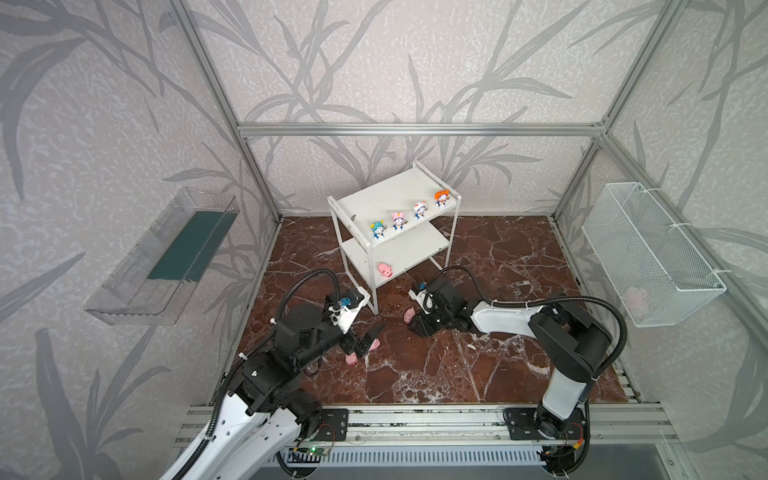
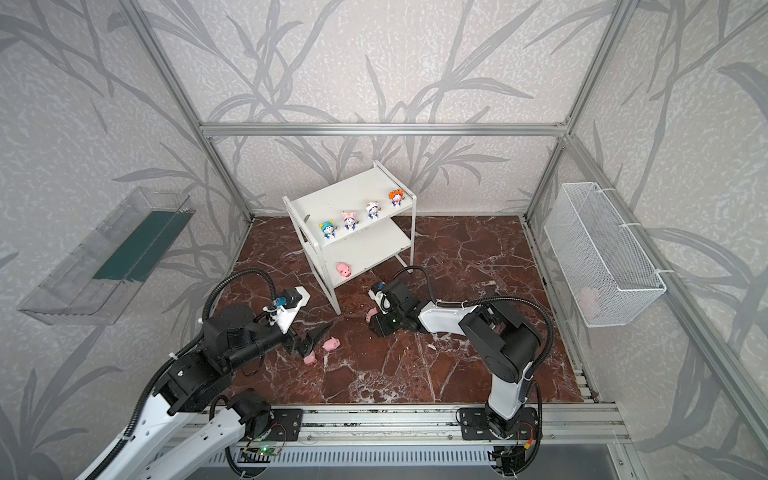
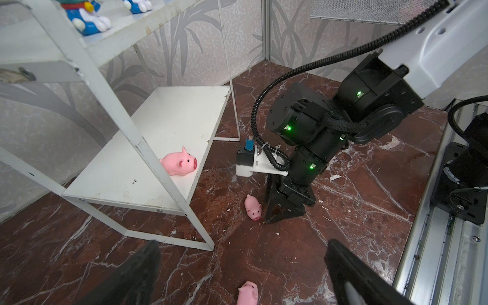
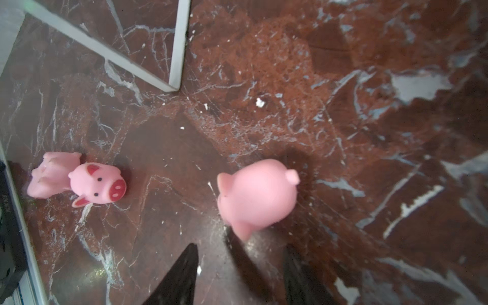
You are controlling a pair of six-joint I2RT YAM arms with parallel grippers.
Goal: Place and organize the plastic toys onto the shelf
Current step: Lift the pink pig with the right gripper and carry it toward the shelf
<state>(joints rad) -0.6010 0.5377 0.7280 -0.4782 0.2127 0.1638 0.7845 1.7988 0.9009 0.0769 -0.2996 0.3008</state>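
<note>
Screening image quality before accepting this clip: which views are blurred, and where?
Right wrist view: the nearest pig is blurred, as is the right gripper; the face-on pig is sharp. Left wrist view: the left gripper is out of focus, the pig on the shelf crisp. Both top views: sharp, evenly lit.

The worktop [image 4: 343, 79] is glossy red-brown marble; the pigs [image 4: 256, 195] smooth matt pink plastic; the shelf [image 3: 171, 126] chipped white-painted metal.

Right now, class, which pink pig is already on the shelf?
The pig on the lower board of the shelf, near its front edge; the other three pigs lie on the marble floor.
</note>
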